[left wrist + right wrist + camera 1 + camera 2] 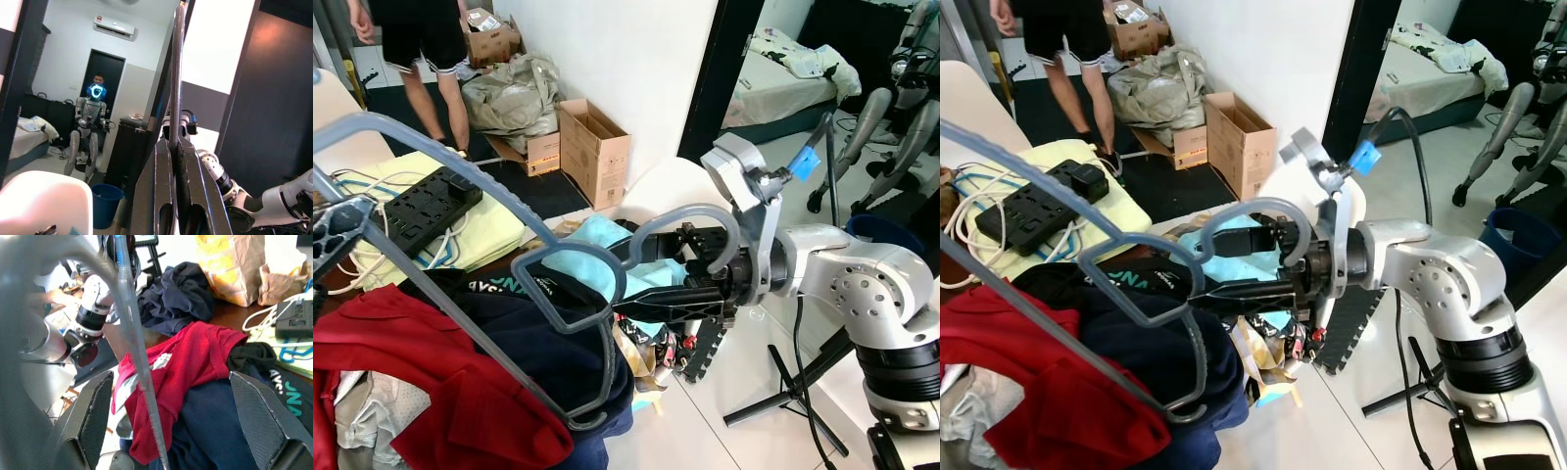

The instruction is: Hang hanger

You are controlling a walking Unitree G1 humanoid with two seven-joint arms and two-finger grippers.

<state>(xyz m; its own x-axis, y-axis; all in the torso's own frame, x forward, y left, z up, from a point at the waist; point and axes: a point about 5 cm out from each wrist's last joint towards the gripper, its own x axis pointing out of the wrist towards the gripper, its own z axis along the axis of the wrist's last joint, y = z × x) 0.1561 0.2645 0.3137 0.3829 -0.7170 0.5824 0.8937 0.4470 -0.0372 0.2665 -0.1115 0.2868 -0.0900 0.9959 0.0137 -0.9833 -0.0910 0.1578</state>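
Cluttered table surface (499, 240) up front, w/ a heap of clothes: red garment (440, 392), dark navy one (558, 352), a pale yellow cloth (494, 230) carrying a black power strip (431, 204) and white cables. Behind: cardboard boxes (592, 147) against a white wall, a stuffed bag, a person's legs (435, 93) cut off at the top edge. Doorway on the right opens to a bed; another robot's limbs show at the far edge, partly cropped.

Grey plastic hanger (489, 225) spans the scene over the clothes. Left gripper (175, 147) is clamped tight on one end of the hanger's thin bar; in the left eye view only a bit of black finger shows at the far left edge, rest is cut off. Hanger hook (690, 223) curves over at the right gripper (666, 274), whose two long black fingers sit apart w/ the hanger's neck passing between them. Whether either finger actually touches the plastic: can't tell. Right wrist view has the hanger bar blurred and close between the spread fingers, clothes beyond it.
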